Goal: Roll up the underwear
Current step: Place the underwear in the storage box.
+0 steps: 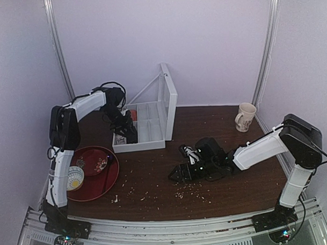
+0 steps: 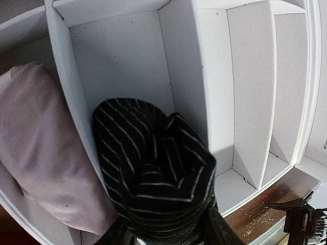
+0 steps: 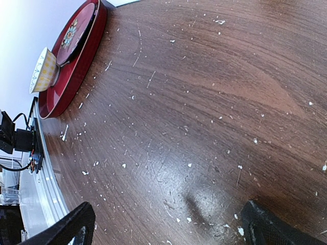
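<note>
The underwear (image 2: 153, 168), black with pale pinstripes, is a tight roll standing in a compartment of the white organiser box (image 2: 122, 56). My left gripper (image 2: 168, 237) reaches into that box (image 1: 147, 131) from above. Its dark fingers (image 2: 220, 230) stand wide on either side of the roll's near end, and the fabric fills the gap between them. In the top view the left gripper (image 1: 126, 128) hides the roll. My right gripper (image 1: 176, 175) hovers low over the bare wooden table, open and empty, with its fingertips (image 3: 71, 227) far apart.
A pale pink cloth (image 2: 41, 153) fills the compartment left of the roll. The box lid (image 1: 169, 98) stands open on the right. A red tray (image 1: 95, 176) with a small bowl (image 1: 74, 178) sits front left. A mug (image 1: 245, 117) stands back right. Crumbs dot the table (image 3: 194, 102).
</note>
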You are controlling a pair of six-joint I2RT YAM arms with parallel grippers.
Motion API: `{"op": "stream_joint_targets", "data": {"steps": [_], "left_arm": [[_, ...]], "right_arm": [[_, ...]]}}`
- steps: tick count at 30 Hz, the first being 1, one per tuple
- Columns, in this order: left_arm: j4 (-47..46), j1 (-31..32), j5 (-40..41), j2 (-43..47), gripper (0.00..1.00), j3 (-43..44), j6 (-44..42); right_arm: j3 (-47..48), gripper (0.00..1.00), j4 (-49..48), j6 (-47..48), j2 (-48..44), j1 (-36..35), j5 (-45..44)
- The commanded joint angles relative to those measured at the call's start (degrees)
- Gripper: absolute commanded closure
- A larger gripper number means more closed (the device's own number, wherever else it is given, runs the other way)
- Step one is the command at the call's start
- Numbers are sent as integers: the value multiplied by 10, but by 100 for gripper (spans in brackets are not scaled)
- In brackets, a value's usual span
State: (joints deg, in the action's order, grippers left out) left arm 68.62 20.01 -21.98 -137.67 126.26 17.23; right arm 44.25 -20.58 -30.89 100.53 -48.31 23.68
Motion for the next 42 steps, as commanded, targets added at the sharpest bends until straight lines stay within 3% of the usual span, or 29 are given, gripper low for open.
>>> {"op": "stream_joint_targets", "data": {"steps": [1,5,8,14,24,31,42], "left_arm": [[26,6,5,27,35,8,-4],[22,10,12,20,32,11,-2],[21,14,21,10,42,13,5],[22,20,46,-4,48,10,13],[26,22,46,-29,45,25,17],[48,22,56,8,37,44,16],[59,22,53,50,36,40,18]], "right_arm": [[-16,0,36,-11,0,2,9],[-16,0,32,-13,2,2,10],[-16,0,32,-13,1,2,11],[-18,0,33,-13,-1,2,10],[-14,0,37,-10,0,2,10],[-15,0,38,-8,-2,2,9],[-15,0,36,-10,0,2,9]]}}
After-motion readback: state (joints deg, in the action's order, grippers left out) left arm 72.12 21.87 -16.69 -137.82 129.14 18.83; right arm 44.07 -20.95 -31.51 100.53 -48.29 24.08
